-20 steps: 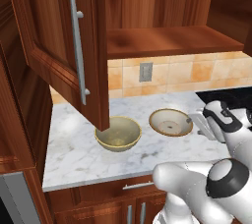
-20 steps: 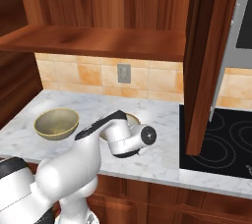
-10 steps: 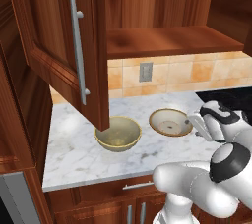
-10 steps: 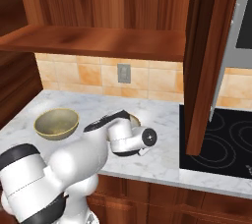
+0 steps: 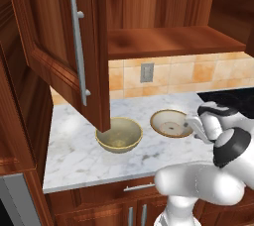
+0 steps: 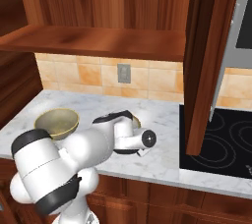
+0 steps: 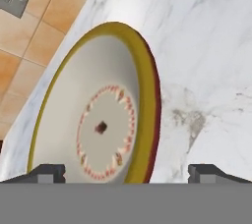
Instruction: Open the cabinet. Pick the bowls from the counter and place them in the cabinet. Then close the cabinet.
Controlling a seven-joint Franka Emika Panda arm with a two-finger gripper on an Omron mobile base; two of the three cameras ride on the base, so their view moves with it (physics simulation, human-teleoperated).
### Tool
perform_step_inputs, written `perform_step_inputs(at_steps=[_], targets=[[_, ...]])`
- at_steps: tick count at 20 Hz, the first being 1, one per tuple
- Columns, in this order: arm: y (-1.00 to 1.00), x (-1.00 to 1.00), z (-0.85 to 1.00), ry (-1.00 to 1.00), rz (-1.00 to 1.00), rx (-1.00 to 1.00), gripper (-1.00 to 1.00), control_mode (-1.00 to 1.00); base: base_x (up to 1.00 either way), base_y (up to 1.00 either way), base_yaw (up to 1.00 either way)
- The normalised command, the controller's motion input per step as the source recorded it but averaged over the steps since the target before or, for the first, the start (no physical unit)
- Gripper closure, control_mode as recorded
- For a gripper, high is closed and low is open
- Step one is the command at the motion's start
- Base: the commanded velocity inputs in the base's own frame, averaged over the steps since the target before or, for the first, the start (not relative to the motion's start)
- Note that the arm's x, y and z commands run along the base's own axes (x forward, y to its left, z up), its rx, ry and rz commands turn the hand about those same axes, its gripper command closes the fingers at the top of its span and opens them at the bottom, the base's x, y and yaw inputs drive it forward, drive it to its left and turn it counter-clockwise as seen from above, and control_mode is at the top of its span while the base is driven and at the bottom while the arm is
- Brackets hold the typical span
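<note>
The cabinet (image 5: 168,39) stands open, its left door (image 5: 74,46) swung out over the counter (image 5: 74,150). Two bowls sit on the marble: a deep olive-tan bowl (image 5: 119,135) on the left and a shallow bowl (image 5: 171,122) to its right. My gripper (image 5: 192,125) is low at the shallow bowl's right edge, jaws open. In the hand view the shallow bowl (image 7: 98,129) lies close ahead, and its yellow rim runs between the two fingertips (image 7: 47,173) of the gripper (image 7: 127,174). Nothing is held. The deep bowl (image 6: 56,122) stands apart to the left.
The cabinet's right door (image 6: 206,61) hangs open above the black stovetop (image 6: 221,144). A wall outlet (image 5: 146,72) sits on the tiled backsplash. The open left door's lower corner hangs just above the deep bowl. Lower cabinets with short handles (image 5: 136,188) run below the counter.
The hand has moved left and closer to the shallow bowl's right rim. Its jaws have stayed open, and both bowls have not moved.
</note>
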Motion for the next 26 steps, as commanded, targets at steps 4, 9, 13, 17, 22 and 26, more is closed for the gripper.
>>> perform_step_inputs(at_steps=[4, 9, 13, 17, 22, 26], targets=[[0.0, 0.2, -0.25, 0.0, 0.0, 0.0, -1.0, -1.0, 0.0, 0.0, 0.0], [-0.03, 0.26, -0.25, 0.0, 0.0, 0.0, -1.0, -1.0, 0.0, 0.0, 0.0], [-0.03, 0.26, -0.2, 0.0, 0.0, 0.0, -1.0, -1.0, 0.0, 0.0, 0.0], [0.03, 0.2, -0.31, 0.0, 0.0, 0.0, 1.0, -1.0, 0.0, 0.0, 0.0], [0.01, 0.1, -0.28, 0.0, 0.0, 0.0, 1.0, -1.0, 0.0, 0.0, 0.0], [0.0, 0.01, -0.29, 0.0, 0.0, 0.0, 1.0, -1.0, 0.0, 0.0, 0.0]])
